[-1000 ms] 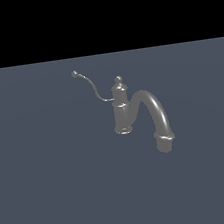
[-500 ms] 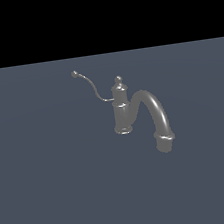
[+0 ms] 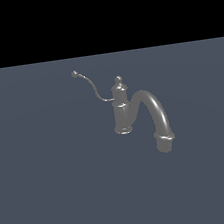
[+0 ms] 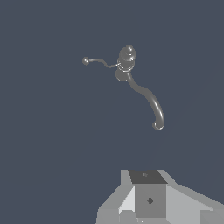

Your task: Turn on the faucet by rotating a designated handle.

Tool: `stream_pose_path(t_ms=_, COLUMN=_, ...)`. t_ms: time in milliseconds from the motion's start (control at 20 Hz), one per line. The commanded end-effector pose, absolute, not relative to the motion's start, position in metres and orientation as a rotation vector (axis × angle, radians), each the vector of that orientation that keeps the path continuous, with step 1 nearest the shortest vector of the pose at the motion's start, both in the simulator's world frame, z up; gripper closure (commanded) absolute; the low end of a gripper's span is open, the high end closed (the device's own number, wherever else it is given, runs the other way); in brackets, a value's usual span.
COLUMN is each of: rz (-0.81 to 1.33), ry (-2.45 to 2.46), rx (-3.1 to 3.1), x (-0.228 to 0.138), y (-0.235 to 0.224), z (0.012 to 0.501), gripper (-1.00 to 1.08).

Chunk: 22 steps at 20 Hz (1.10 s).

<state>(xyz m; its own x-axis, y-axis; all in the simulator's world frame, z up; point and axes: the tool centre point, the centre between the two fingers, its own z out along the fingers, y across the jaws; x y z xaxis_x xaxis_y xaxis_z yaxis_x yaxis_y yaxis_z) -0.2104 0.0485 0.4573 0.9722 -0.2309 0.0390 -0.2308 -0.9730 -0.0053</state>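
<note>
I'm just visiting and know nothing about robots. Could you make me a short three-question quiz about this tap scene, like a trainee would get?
1. True or false: the gripper is touching the handle.
2. In the exterior view, which part of the faucet reaches toward that view's left?
A. the thick arched spout
B. the thin curved handle with a ball tip
C. the small knob on top of the column
3. Fill in: the robot arm shows only in the ____ view.

Key
1. False: it is well away from the whole faucet.
2. B. The spout arches toward the exterior view's right.
3. wrist. The exterior view shows only the faucet on the grey surface.
</note>
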Motion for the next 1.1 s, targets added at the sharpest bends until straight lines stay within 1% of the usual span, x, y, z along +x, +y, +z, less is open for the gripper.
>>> stream_pose_path(t_ms=0, rz=-0.059, ry=0.451, rx=-3.107, x=-0.201, y=0.057, z=0.447, gripper=1.08)
stream_pose_path(t_ms=550, rz=-0.045, ry=0.822, rx=-3.027, x=-0.154, y=0.088, z=0.401, gripper=1.08)
stream_pose_path(t_ms=1050, rz=-0.032, ry=1.144, rx=-2.918, x=-0.106, y=0.106, z=0.359, gripper=1.08)
